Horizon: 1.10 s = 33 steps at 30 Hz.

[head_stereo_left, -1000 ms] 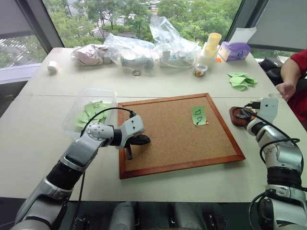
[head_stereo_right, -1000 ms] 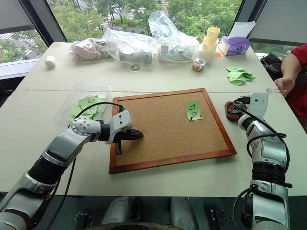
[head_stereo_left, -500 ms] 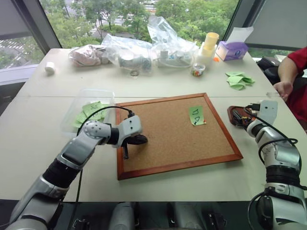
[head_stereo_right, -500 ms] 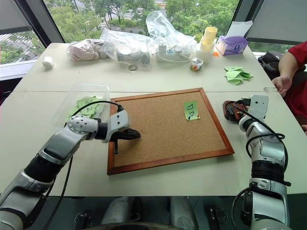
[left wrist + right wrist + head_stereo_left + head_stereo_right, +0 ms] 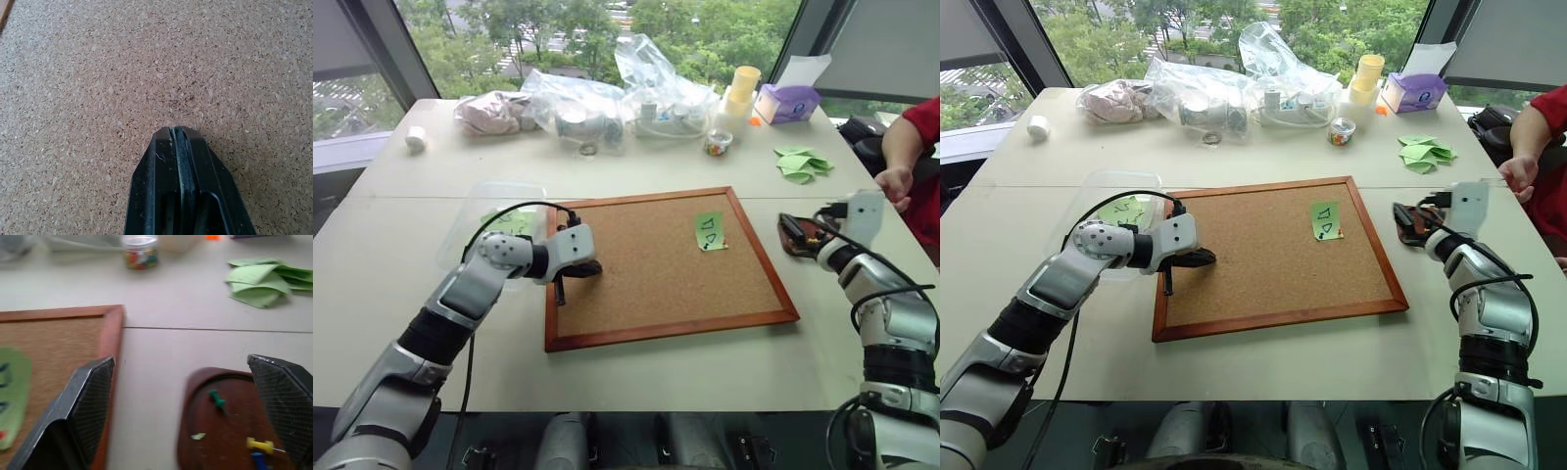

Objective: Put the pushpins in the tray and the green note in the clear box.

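Jaws of left gripper (image 5: 178,134) pressed together over bare cork at the corkboard (image 5: 646,264) near its left edge, pinching nothing visible. Jaws of right gripper (image 5: 190,406) spread wide, standing either side of the tray (image 5: 230,431) without touching it.

Tray on the surface (image 5: 636,171) just right of the corkboard frame, apart from it. Holds pushpins (image 5: 259,446): one green, one yellow, one blue, plus a small pale scrap. Green note (image 5: 709,232) with black triangle marks on the cork near the board's upper right corner, a red dot at its lower edge. Clear box (image 5: 494,220) touching or just beside the board's left frame, with green notes inside, partly hidden by the left arm.

Farther back on the pale surface: heap of pointed green paper pieces (image 5: 800,164) at right, small jar (image 5: 719,143) of coloured bits, clear plastic bags (image 5: 607,98) with assorted contents, stack of yellow cups (image 5: 745,88), purple tissue box (image 5: 788,102), small white roll (image 5: 415,137) at far left. Seam across the surface just behind the board.

Person's hand (image 5: 895,183) and red sleeve (image 5: 922,122) at the right edge. Large windows (image 5: 587,29) behind, trees outside.
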### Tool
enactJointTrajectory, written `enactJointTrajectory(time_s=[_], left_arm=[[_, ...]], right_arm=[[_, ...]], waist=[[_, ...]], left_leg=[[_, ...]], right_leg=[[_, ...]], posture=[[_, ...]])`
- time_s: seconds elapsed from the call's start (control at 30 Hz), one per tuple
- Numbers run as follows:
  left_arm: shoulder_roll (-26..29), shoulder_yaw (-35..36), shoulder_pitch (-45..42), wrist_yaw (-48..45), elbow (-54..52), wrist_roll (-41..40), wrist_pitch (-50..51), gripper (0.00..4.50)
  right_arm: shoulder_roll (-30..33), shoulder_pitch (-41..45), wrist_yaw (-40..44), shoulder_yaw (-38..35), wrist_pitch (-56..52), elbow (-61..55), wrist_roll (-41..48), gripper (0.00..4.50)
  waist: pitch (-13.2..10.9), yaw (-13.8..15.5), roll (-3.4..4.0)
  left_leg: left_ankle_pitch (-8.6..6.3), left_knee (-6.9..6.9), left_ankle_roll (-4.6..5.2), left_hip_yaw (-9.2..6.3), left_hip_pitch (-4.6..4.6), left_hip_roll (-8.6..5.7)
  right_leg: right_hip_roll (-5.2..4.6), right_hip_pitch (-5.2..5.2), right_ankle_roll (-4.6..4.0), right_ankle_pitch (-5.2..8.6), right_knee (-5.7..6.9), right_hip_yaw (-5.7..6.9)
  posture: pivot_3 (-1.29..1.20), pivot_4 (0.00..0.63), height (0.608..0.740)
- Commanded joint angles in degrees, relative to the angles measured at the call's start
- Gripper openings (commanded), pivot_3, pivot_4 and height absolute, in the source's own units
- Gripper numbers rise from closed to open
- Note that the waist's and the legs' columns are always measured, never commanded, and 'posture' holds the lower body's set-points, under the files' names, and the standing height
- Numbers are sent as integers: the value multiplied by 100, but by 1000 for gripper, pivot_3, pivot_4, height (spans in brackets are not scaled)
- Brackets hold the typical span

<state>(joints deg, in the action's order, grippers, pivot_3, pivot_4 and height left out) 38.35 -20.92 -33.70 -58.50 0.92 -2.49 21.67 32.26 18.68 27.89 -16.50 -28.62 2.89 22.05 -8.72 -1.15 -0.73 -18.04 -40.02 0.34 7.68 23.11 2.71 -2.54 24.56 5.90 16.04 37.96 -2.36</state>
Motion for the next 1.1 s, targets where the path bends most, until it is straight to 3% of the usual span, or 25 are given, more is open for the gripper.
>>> enactJointTrajectory(time_s=[0.03, 0.43, 0.5, 0.73, 1.1], left_arm=[[64, 161, -102, 22, 80, 131, -113, 0], [-20, 187, -25, -14, 68, 92, -142, 0], [-26, 187, 14, -14, 11, 76, -118, 0], [-29, 209, 66, -23, -44, 73, -79, 0], [41, 158, 160, -162, -135, 81, -6, 0]], right_arm=[[52, -132, 464, 306, -207, -627, 232, 4432], [-227, 129, 580, 888, 103, 82, -147, 4432], [-272, 168, 582, 907, 183, 221, -187, 3669], [-357, 168, 612, 915, 272, 351, -255, 111], [-606, -234, 235, 385, 320, -356, 37, 44]], waist=[[0, 9, 0], [0, 29, -1], [0, 29, -1], [0, 25, 0], [0, 31, 0]], left_leg=[[0, 0, 0, 0, 1, -1], [-1, -2, 2, 0, 2, -4], [-1, -2, 1, 0, 2, -4], [-1, -2, 1, 0, 2, -3], [-1, -1, 1, -1, 3, -3]], right_leg=[[-1, 0, 0, 0, 0, 0], [-3, 0, 0, 0, 0, 1], [-3, 0, 0, 0, 0, 1], [-3, 0, 0, 0, 0, 1], [-3, 1, 0, 0, 0, 1]], posture=[[0, 150, 735], [0, 150, 735], [0, 150, 735], [0, 150, 735], [0, 150, 735]])
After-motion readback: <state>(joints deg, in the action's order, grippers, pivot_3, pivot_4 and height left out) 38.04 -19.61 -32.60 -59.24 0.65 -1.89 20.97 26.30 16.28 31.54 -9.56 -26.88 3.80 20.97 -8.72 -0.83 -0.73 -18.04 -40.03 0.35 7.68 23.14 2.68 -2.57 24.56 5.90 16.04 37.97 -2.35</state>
